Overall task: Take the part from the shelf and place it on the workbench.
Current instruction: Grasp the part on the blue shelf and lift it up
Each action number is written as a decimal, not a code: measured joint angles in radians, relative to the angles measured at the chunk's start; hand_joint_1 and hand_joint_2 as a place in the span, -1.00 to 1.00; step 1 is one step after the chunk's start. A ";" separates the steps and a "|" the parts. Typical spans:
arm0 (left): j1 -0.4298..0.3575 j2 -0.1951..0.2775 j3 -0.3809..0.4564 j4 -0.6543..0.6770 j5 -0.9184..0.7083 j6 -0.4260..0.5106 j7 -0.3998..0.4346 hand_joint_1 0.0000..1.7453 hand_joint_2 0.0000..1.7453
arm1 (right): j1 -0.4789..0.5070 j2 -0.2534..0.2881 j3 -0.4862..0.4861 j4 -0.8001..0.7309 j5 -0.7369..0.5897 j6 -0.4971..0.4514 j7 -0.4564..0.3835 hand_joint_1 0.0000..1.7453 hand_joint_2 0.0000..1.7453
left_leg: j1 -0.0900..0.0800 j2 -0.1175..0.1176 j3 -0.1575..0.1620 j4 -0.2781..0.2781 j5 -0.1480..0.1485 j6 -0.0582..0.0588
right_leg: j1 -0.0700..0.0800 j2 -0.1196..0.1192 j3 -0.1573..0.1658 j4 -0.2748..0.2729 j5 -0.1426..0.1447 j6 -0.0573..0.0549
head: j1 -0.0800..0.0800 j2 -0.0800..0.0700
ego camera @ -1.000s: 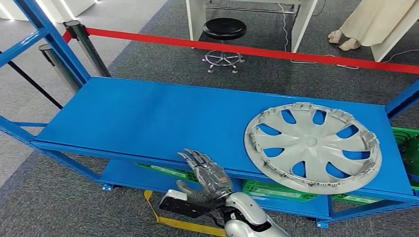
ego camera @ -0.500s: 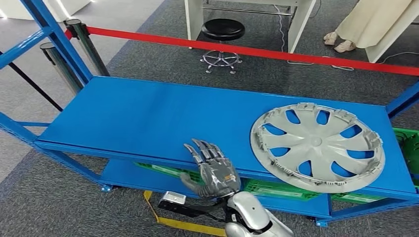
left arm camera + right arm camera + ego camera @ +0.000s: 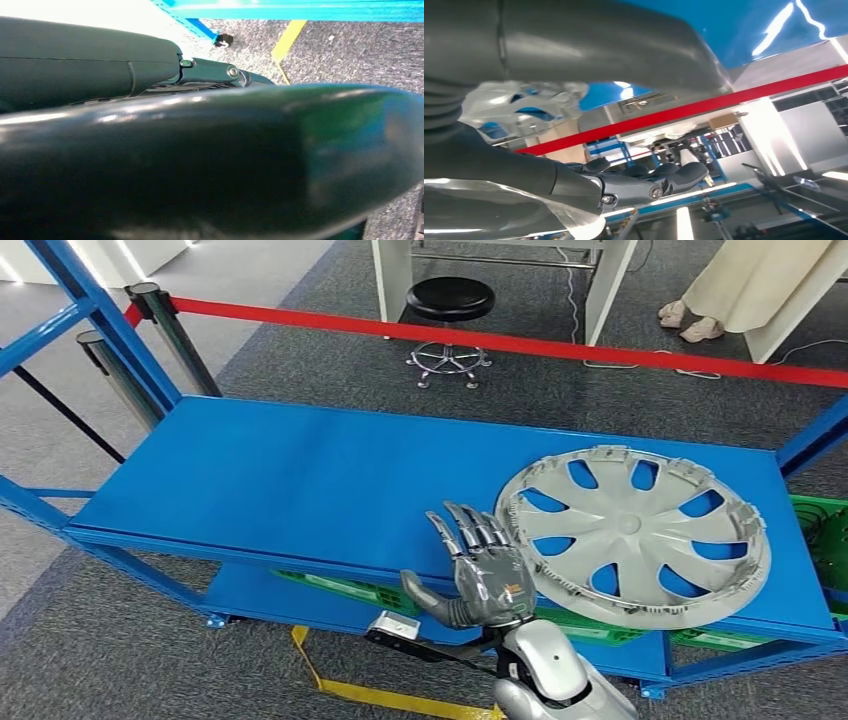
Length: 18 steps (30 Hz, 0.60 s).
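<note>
The part is a grey plastic wheel cover [image 3: 633,535] lying flat on the right half of the blue shelf top [image 3: 300,480], its rim close to the front edge. My right hand [image 3: 485,570] reaches over the shelf's front edge just left of the cover's rim, fingers spread and holding nothing. In the right wrist view the cover [image 3: 519,102] shows beyond the dark fingers [image 3: 634,187], which are stretched out. In the left wrist view a dark finger [image 3: 150,70] of my left hand hangs above the carpet; its pose is unclear.
Green crates [image 3: 560,625] sit on the lower shelf. Blue uprights [image 3: 100,315] stand at the shelf's left end. Behind it run a red barrier tape [image 3: 500,343] on metal posts [image 3: 170,325], a black stool [image 3: 455,300] and a person [image 3: 740,285] at the far right.
My right hand has moved right and forward along the shelf's front edge, from mid-shelf to just beside the wheel cover's rim. The cover has not moved.
</note>
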 joint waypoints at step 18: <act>0.005 0.000 0.026 0.000 0.006 0.017 -0.014 -1.00 -1.00 | 0.013 -0.078 -0.215 0.076 0.006 0.046 -0.006 -1.00 1.00 | 0.002 0.002 0.014 -0.029 0.017 0.033 | -0.001 -0.003 -0.066 0.128 -0.078 0.028 | 0.000 0.000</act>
